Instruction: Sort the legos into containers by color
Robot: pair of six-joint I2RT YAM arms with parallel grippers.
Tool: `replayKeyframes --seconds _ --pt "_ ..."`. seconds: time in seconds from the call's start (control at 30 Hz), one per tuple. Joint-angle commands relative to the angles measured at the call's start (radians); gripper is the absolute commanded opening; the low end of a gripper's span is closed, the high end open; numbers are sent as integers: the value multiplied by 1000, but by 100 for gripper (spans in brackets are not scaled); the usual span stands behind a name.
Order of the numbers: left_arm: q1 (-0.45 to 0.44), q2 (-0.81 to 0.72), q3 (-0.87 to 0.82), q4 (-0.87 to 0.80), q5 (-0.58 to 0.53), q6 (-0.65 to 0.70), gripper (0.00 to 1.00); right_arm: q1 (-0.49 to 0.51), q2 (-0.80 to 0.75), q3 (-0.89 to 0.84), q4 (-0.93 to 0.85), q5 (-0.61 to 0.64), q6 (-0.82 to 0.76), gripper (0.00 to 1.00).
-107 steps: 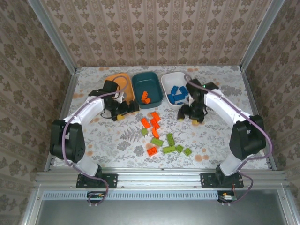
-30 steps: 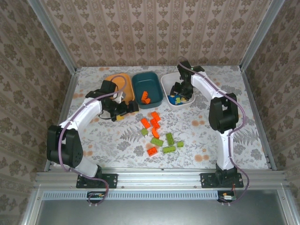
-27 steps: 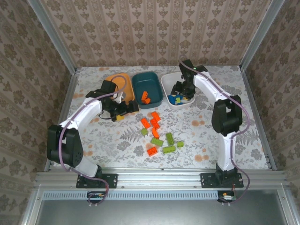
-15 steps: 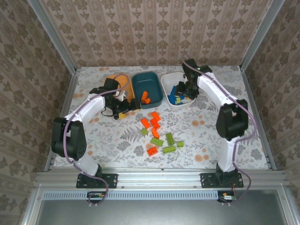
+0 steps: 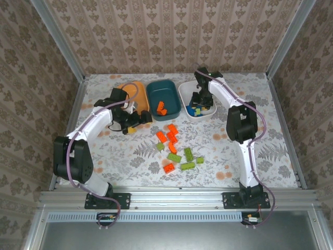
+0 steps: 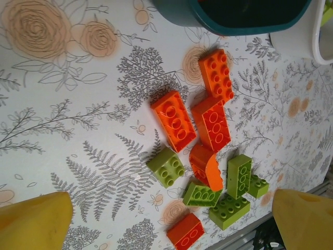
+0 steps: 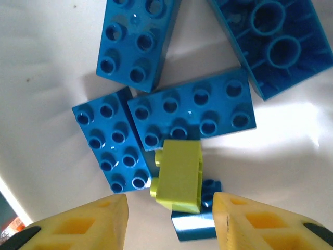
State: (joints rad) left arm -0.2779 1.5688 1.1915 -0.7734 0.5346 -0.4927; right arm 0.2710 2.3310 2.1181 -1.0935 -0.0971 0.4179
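Orange and lime green legos (image 5: 174,151) lie loose mid-table; the left wrist view shows several orange (image 6: 174,120) and green (image 6: 239,174) ones. The orange container (image 5: 125,89), dark teal container (image 5: 169,109) and white container (image 5: 183,94) stand in a row at the back. My left gripper (image 5: 132,122) hovers open beside the orange container, its fingers (image 6: 36,219) wide apart. My right gripper (image 5: 198,102) is inside the white container, open. A green lego (image 7: 178,174) lies on blue legos (image 7: 192,114) between its fingers (image 7: 88,224), with a gap on each side.
An orange lego (image 5: 162,108) rests in the teal container. Metal frame rails and patterned walls border the table. The teal container's wall (image 6: 177,13) is just beyond the loose pile in the left wrist view.
The right gripper went from the table to the white container, and one green lego has left the pile's right end. In the last second the right elbow swung about; the left gripper barely shifted.
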Motion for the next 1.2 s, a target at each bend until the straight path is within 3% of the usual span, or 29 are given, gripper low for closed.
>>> replayKeyframes --seconds 0.0,0.23,0.4,0.6,0.7,0.87,1.0,1.17 --pt "18 -27 -3 -42 -8 30 100 4 50 46 -62 8 -11 44" --pt "36 -28 -20 -40 -4 32 100 4 77 60 -72 4 -3 43" --pt "39 -21 -17 -38 0 34 100 5 71 60 -75 22 4 24" --pt "51 -41 2 -52 -13 36 100 7 -55 33 -54 37 14 20" --pt "64 -95 24 -74 -67 35 100 17 -157 -8 27 -46 71 20" --pt "110 -233 27 -81 -172 9 100 69 -205 -101 332 -346 288 20" --pt "128 -321 25 -70 -205 -3 100 158 -72 -7 466 -497 402 20" --pt "137 -374 15 -76 -198 14 100 262 152 302 454 -569 457 21"
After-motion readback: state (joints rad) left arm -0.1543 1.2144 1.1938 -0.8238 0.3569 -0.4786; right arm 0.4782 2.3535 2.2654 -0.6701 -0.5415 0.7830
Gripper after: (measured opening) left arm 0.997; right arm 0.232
